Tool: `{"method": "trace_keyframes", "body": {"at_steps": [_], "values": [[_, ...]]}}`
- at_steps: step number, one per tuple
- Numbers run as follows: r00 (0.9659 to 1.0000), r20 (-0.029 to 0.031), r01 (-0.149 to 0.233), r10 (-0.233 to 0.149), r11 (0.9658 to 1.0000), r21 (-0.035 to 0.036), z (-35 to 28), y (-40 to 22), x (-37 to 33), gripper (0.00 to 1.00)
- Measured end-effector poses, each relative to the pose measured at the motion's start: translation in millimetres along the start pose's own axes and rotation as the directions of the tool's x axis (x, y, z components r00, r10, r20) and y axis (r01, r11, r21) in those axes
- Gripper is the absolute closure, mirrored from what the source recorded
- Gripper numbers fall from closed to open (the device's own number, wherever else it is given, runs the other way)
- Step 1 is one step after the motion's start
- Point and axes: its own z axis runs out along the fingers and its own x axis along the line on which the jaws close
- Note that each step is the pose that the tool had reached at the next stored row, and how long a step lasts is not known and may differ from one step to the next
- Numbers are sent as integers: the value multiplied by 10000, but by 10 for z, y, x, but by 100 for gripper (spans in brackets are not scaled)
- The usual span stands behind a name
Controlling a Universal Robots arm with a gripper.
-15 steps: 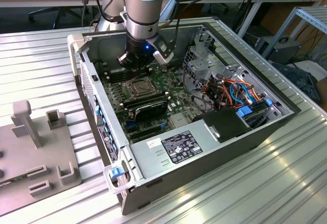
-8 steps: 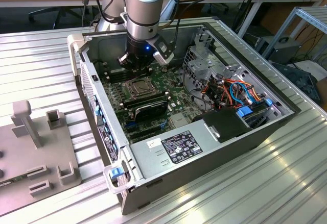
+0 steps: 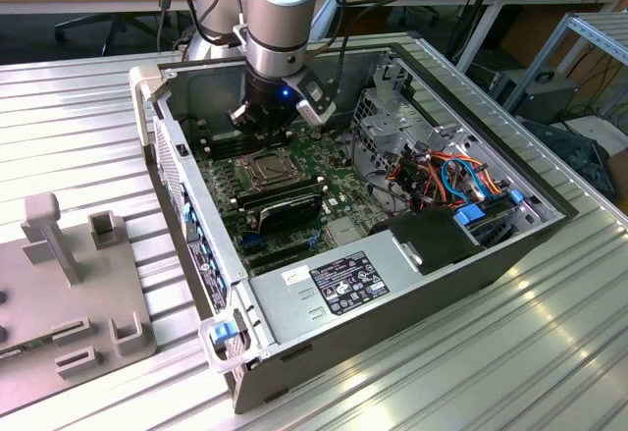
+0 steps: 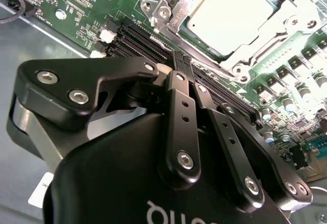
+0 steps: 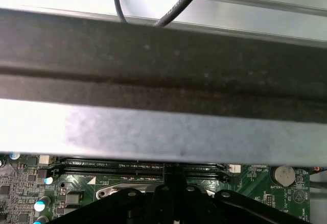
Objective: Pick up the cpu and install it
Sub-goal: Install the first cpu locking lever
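Open computer case (image 3: 294, 298), arm vertical, hand (image 4: 183, 63) shut above memory slots (image 4: 153, 39), beside cpu (image 4: 230, 12)

The exterior view looks down at an angle, from some way off, on the open grey metal computer case (image 3: 373, 284) lying on the ribbed aluminium desk (image 3: 549, 352). Both wrist views sit close to the case, sharing the green circuit board (image 4: 102, 2) (image 5: 265, 185) and the black gripper (image 4: 185, 63) (image 5: 171, 175).
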Motion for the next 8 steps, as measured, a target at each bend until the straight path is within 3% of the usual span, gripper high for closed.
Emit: {"method": "trace_keyframes", "body": {"at_steps": [8], "values": [[10000,-1,0,0,10000,1,9,-2,-9,89]]}}
